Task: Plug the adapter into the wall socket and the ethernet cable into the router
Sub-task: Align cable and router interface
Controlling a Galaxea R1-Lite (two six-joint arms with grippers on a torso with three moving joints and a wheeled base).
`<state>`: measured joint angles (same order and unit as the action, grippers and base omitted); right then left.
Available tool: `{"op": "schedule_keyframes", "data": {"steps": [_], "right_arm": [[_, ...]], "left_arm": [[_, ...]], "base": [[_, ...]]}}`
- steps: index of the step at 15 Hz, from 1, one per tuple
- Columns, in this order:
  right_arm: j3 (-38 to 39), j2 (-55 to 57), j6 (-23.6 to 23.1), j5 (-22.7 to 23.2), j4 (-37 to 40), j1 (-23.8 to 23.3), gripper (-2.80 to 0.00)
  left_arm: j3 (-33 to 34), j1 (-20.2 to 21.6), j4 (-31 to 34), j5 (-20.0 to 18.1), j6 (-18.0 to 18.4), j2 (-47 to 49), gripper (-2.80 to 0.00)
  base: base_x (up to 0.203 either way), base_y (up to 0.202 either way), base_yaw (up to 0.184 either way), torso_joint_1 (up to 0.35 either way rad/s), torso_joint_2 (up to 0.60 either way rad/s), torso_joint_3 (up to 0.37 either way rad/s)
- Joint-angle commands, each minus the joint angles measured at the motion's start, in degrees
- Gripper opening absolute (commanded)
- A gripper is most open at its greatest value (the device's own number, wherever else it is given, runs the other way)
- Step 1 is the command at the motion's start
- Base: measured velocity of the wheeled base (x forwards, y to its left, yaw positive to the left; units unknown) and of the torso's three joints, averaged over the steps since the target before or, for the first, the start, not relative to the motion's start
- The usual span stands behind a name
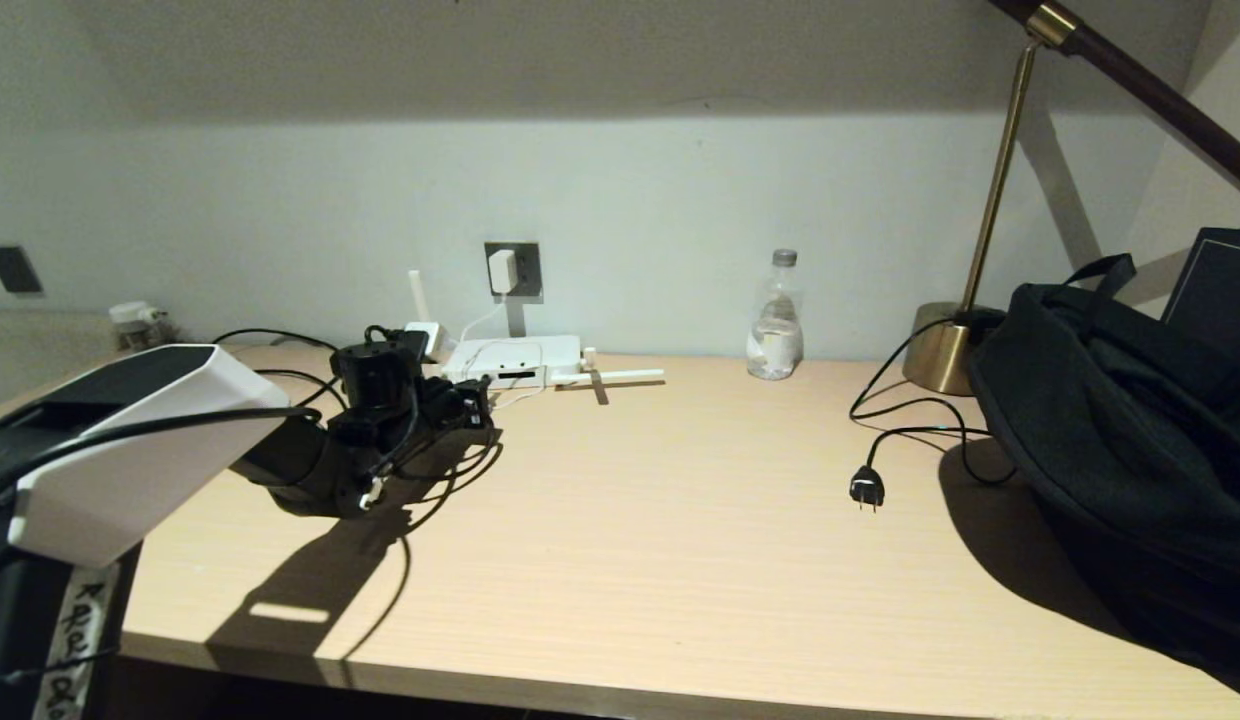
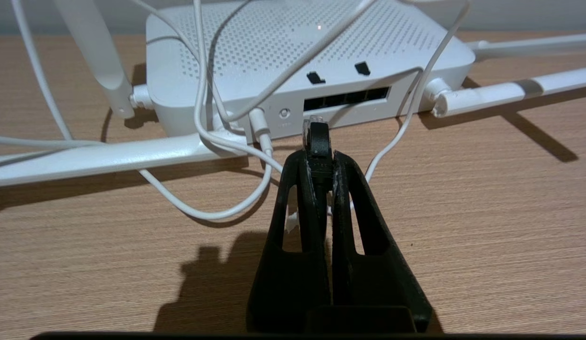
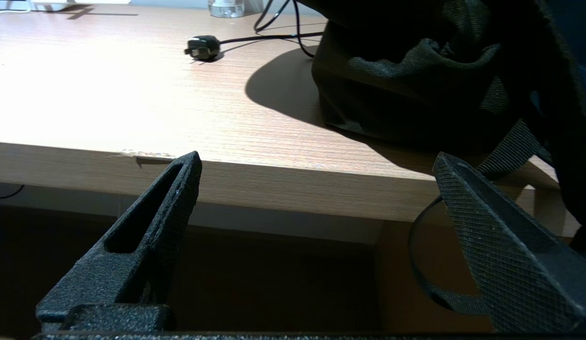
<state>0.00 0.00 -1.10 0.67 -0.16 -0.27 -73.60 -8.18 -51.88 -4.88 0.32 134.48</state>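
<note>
The light, stiff clip connector of the ethernet cable (image 2: 316, 137) is pinched behind its tip by the left gripper (image 2: 320, 163) before the router (image 2: 293, 61); the right gripper (image 3: 316, 184) is left spread wide.

The router (image 1: 515, 360) lies flat on the desk, a white rounded box just below the wall socket (image 1: 512, 270), dark port slots facing out, one antenna upright, others lying along the wood. The adapter (image 1: 501, 271), a small white block, sits plugged into that grey square faceplate, its thin white cord dropping to the router. The ethernet cable (image 2: 317, 141) has its clear connector just in front of the router's port row, not yet in, black loops trailing beside the router.
</note>
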Motion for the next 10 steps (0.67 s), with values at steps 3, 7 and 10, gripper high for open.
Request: {"op": "schedule_keyframes", "data": {"steps": [3, 7, 10], "right_arm": [[0.0, 0.0, -0.1, 0.0, 0.0, 0.0, 0.0], [0.0, 0.0, -0.1, 0.0, 0.0, 0.0, 0.0], [0.0, 0.0, -0.1, 0.0, 0.0, 0.0, 0.0]], "left_arm": [[-3.2, 0.0, 1.4, 0.9, 0.0, 1.8, -2.8], [-7.1, -0.2, 4.1, 1.5, 0.0, 2.9, -2.8], [-7.2, -0.4, 4.2, 1.5, 0.0, 3.0, -2.8]], "base": [[0.0, 0.0, 0.0, 0.0, 0.0, 0.0], [0.0, 0.0, 0.0, 0.0, 0.0, 0.0], [0.0, 0.0, 0.0, 0.0, 0.0, 0.0]]}}
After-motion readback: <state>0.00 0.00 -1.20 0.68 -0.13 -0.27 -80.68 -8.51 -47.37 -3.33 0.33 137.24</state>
